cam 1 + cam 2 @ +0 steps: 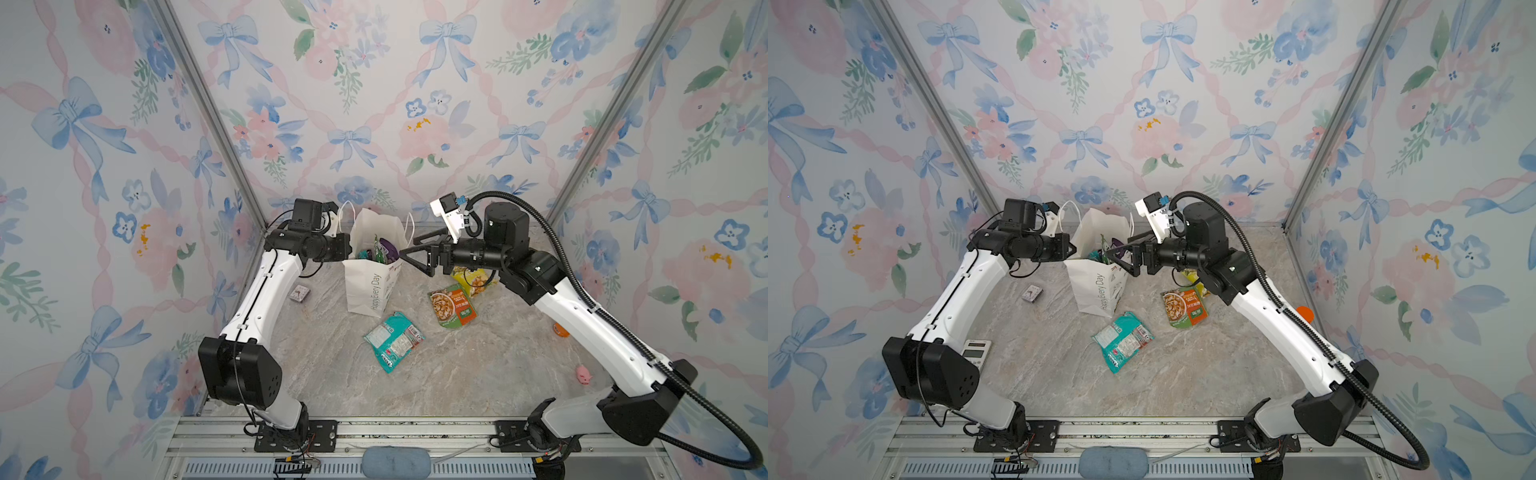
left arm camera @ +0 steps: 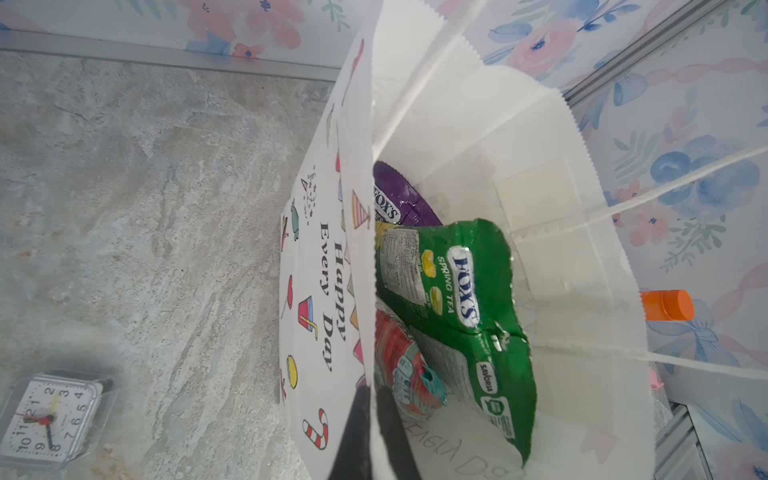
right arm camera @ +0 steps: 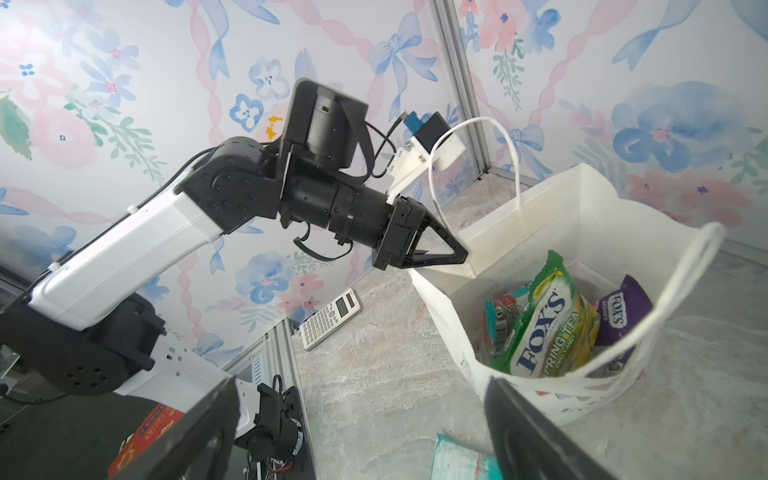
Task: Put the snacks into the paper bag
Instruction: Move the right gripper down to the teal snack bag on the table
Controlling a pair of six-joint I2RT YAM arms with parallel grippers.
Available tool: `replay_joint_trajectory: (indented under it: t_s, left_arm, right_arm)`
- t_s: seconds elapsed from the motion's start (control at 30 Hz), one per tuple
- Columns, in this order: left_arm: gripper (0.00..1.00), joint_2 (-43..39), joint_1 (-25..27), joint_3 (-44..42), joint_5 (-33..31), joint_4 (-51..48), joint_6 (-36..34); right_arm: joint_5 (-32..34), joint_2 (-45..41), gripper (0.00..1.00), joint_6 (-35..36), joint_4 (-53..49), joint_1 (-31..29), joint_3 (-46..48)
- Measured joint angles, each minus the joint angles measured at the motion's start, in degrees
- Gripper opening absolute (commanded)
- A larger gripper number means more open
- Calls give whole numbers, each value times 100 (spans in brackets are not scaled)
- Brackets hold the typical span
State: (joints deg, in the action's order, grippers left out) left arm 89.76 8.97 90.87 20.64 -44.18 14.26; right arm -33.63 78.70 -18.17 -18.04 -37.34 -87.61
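The calculator (image 1: pixel 978 351) lies at the far left of the table (image 1: pixel 1204 374), partly hidden behind the left arm's elbow. Further back and a little to the right sits a small clock (image 1: pixel 300 293).

The left gripper (image 3: pixel 462 251) holds the left rim of the bag (image 1: pixel 370 291). Its fingers (image 2: pixel 353 440) are pressed together on the paper wall, one outside and one inside.

The bag stands upright near the back middle of the table, with its mouth open and its cord handles up. Three packets sit inside it. A green packet (image 2: pixel 457 291) leans on top, a purple packet (image 2: pixel 401 199) lies behind it, and a red-teal packet (image 2: pixel 399 365) is partly under it.

The right gripper (image 1: pixel 407 246) hangs just beside the bag's right rim, higher than the mouth, with its fingers wide apart.

A teal packet (image 1: pixel 394 341) lies flat on the table in front of the bag, near its base but apart from it. To the right of the bag lies an orange-green packet (image 1: pixel 452 306). A yellow packet (image 1: pixel 473 280) lies just behind that one, partly covered by the right arm.

Further right, by the wall, only the orange cap of a bottle (image 1: pixel 1304 312) shows past the arm. A pink toy (image 1: pixel 584 374) lies nearer the front right.
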Motion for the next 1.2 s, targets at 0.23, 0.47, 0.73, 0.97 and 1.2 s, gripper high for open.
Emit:
replay_joint_trajectory:
  t_s: [0.23,0.47,0.73,0.97,1.2]
  left_arm:
    - [0,0,0,0,0,0,-2]
    - [0,0,0,0,-4,0,0]
    - [0,0,0,0,-7,0,0]
    - [0,0,0,0,-22,0,0]
    - [0,0,0,0,-20,0,0]
  right_arm:
    - [619,-463,88,341,-767,-2,734]
    - [1543,-389,80,367,-1510,-203,1506]
    - [2194,345,69,81,-1434,-411,2291]
    - [2433,1272,67,-229,-1080,-527,2433]
    - [2568,2114,68,-308,-920,-791,2245]
